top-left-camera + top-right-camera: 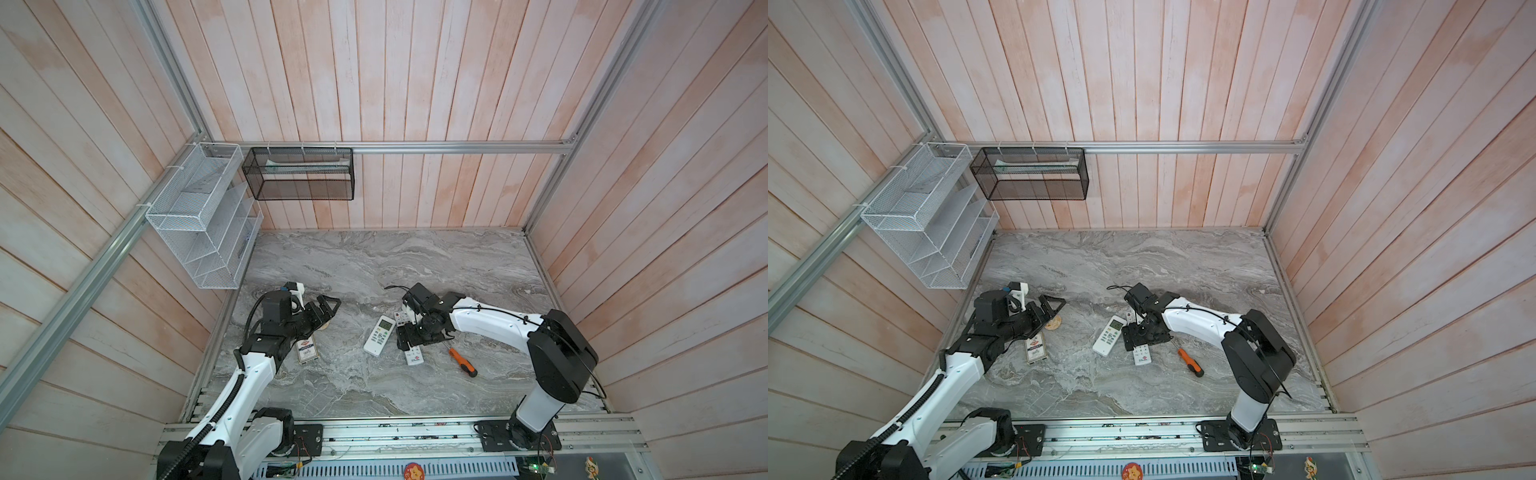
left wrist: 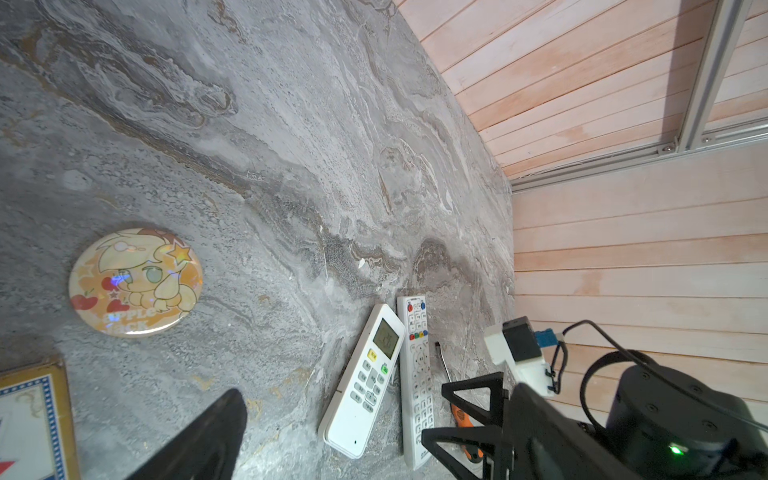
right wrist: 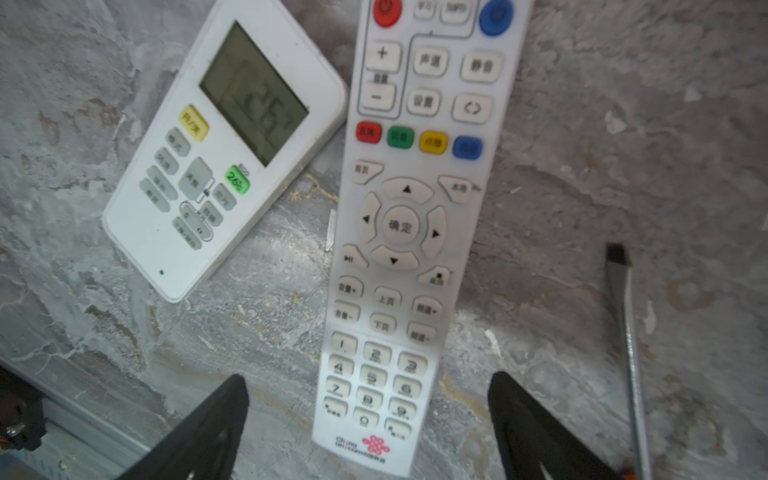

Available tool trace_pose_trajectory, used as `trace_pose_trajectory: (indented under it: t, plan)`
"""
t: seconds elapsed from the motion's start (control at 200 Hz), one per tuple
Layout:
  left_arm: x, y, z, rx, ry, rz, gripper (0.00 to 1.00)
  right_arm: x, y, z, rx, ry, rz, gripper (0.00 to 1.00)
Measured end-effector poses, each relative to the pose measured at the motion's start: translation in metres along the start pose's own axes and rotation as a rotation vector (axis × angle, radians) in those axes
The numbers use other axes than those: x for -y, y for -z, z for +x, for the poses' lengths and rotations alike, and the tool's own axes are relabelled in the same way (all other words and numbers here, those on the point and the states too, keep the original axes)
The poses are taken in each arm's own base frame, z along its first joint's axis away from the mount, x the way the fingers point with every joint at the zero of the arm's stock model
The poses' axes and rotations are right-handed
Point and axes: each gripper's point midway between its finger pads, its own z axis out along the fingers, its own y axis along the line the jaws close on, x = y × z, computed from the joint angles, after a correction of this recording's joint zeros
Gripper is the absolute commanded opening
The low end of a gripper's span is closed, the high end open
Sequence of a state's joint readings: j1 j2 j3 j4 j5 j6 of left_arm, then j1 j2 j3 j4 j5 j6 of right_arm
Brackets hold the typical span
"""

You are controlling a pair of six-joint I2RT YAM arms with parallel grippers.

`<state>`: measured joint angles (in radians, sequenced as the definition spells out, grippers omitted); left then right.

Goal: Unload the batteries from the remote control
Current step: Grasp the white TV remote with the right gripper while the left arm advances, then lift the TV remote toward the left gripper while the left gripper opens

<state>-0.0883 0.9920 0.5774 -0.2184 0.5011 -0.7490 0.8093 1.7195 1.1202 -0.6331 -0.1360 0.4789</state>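
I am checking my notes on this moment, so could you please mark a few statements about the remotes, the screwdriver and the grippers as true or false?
1. The long remote and the display remote both lie buttons up. True.
2. The right gripper is shut on the long remote. False: its jaws stand open either side of it.
3. Loose batteries are in view. False: none is visible.
4. The orange-handled screwdriver lies on the table, in neither gripper. True.
5. The left gripper holds the round badge. False: it is open and empty; the badge lies on the table.
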Motion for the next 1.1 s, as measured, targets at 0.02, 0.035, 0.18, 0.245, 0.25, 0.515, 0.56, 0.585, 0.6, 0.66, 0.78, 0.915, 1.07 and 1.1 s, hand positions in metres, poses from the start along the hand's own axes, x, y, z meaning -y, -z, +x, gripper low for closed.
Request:
trace_pose_trajectory:
  t: [0.02,0.035,0.18,0.245,0.25,0.515,0.56,0.585,0.6,0.66,0.78,0.915,1.07,1.1]
  plan:
    - [0.000,0.000,0.000,0.000,0.000,0.000,1.00,0.001,-0.002,0.000,-0.001,-0.001,0.006,0.90]
    - [0.000,0.000,0.000,0.000,0.000,0.000,1.00,0.002,-0.003,0.000,-0.004,-0.001,0.011,0.89]
    - [0.002,0.002,0.000,0.006,-0.001,0.006,1.00,0.010,-0.015,0.002,-0.023,-0.003,0.050,0.89]
    - [0.002,0.002,0.000,0.005,0.001,0.005,1.00,0.011,-0.018,0.002,-0.027,-0.001,0.058,0.87]
    - [0.002,0.002,0.000,0.005,0.001,0.005,1.00,0.011,-0.019,0.002,-0.027,0.000,0.059,0.87]
    - [0.002,0.003,0.000,0.008,0.019,0.002,1.00,0.014,-0.024,-0.002,-0.020,0.025,0.077,0.71]
    - [0.002,0.003,0.000,0.008,0.020,0.002,1.00,0.014,-0.025,-0.002,-0.018,0.033,0.078,0.65]
    - [0.002,0.003,0.000,0.008,0.023,0.002,1.00,0.014,-0.025,-0.003,-0.015,0.031,0.078,0.63]
    - [0.002,0.003,0.000,0.007,0.023,0.002,1.00,0.014,-0.025,-0.003,-0.016,0.033,0.079,0.61]
    - [0.002,0.003,0.001,0.006,0.026,0.003,1.00,0.013,-0.026,-0.004,-0.013,0.036,0.077,0.57]
    - [0.004,0.003,0.001,0.004,0.034,0.008,1.00,0.013,-0.026,-0.006,-0.006,0.034,0.074,0.47]
    - [0.007,-0.001,0.003,-0.004,0.035,0.018,1.00,0.012,-0.025,-0.006,-0.001,0.035,0.071,0.44]
    - [0.018,-0.012,0.013,-0.044,-0.013,0.041,1.00,0.011,-0.016,-0.008,0.023,0.041,0.056,0.41]
    - [0.022,-0.014,0.016,-0.052,-0.035,0.053,1.00,0.010,-0.011,-0.009,0.034,0.042,0.043,0.41]
